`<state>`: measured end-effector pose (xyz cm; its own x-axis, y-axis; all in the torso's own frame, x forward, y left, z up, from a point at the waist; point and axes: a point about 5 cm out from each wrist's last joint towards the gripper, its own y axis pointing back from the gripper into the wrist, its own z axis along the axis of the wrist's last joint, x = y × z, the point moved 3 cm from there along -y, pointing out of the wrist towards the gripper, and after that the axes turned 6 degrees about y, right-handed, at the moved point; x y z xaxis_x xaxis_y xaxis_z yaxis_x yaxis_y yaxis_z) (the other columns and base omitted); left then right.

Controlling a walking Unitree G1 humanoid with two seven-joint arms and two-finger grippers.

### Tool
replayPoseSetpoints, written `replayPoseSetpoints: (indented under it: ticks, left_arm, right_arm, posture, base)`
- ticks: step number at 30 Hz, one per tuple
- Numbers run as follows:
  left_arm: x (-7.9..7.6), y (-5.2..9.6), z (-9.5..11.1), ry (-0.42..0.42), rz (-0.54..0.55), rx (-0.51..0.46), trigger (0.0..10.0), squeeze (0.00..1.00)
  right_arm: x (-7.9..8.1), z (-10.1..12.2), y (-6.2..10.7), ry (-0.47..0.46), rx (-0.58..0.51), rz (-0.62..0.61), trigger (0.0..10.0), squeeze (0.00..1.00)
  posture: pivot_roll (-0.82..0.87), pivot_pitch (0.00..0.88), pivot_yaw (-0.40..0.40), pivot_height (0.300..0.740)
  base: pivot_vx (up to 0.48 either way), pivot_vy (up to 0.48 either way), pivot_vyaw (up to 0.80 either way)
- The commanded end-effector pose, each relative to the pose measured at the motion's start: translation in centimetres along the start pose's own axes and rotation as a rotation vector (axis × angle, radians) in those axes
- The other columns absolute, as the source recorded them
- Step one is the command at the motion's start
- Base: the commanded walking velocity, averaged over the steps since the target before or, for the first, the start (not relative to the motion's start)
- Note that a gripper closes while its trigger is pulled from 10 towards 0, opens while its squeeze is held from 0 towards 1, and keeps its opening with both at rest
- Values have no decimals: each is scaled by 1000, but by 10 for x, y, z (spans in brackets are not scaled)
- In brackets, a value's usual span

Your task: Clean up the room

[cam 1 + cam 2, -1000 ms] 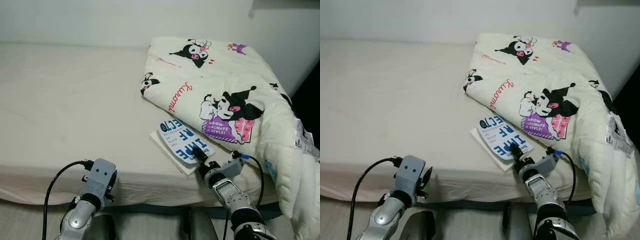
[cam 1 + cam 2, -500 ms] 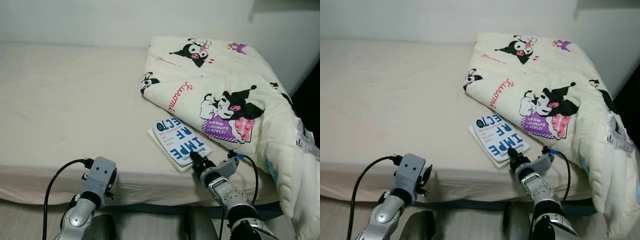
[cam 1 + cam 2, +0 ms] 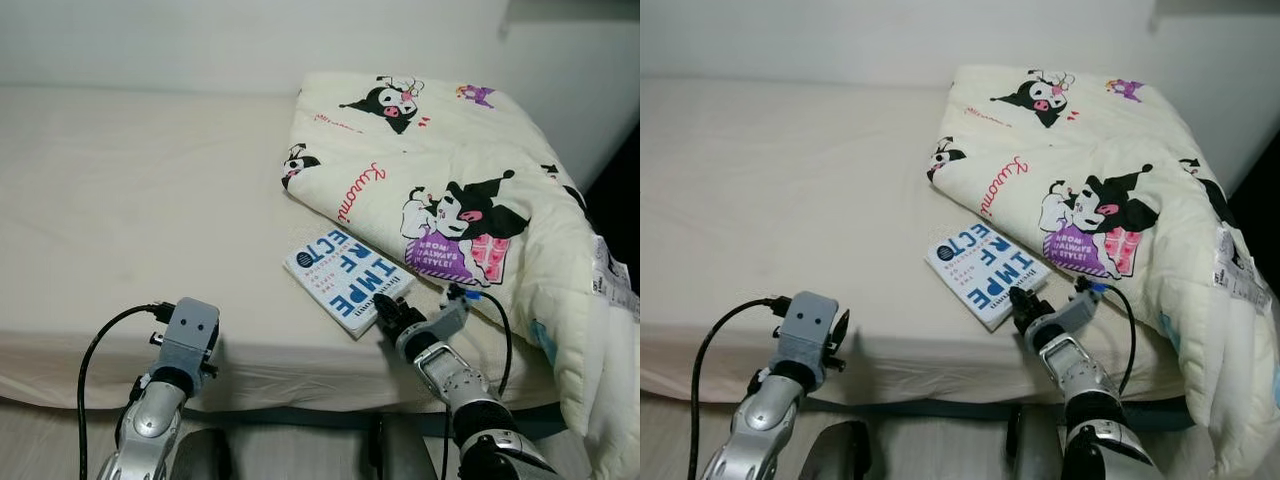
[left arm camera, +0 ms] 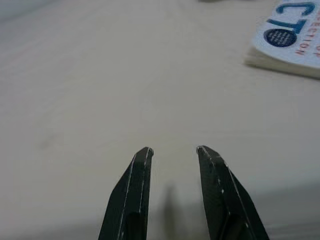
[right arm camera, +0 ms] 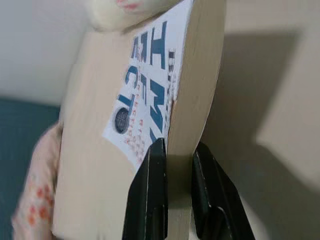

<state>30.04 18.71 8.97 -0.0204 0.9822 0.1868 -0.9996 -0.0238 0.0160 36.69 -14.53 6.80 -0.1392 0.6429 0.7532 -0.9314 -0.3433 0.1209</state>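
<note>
The left pincer [image 4: 172, 152] hovers low over the near edge of the one bed [image 3: 130, 200], its two black fingers [image 4: 131, 195] parted with nothing between them. Right of it, one book [image 3: 345, 276] with a white and blue cover lies on the sheet near the edge. The right pincer [image 5: 174, 150] is clamped on the book's near corner. One cartoon-printed quilt [image 3: 450, 170] lies folded just beyond the book.

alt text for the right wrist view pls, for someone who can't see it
The right hand grips a white book with blue cover lettering, one black finger on each side of its page edge. The book lies on the cream bed sheet; part of a printed quilt shows beyond it.
</note>
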Motion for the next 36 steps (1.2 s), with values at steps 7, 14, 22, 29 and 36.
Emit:
replayPoseSetpoints:
  ticks: [7, 14, 22, 29, 36]
  left_arm:
    - [22, -9, 6, 232, 142, 2, 10000, 0]
    - [19, -12, 14, 235, 128, -27, 10000, 0]
    - [10, -13, 27, 253, 135, -85, 10000, 0]
    - [4, -10, 28, 240, 117, -94, 10000, 0]
    - [5, -10, 29, 244, 131, -97, 10000, 0]
  right_arm:
    - [51, 13, 10, 269, -78, 225, 10000, 0]
    - [53, 21, 16, 523, -174, 161, 10000, 0]
    - [49, 28, 28, 858, -256, -8, 10000, 0]
    - [50, 18, 28, 890, -233, -3, 10000, 0]
    - [50, 14, 27, 873, -245, -7, 10000, 0]
  posture:
    - [51, 66, -46, 565]
    - [50, 52, -44, 565]
    - [50, 53, -54, 585]
    - [49, 59, -61, 615]
    - [53, 61, -61, 650]
  base:
    - [0, 0, 0]
    - [0, 0, 0]
    - [0, 0, 0]
    - [0, 0, 0]
    - [0, 0, 0]
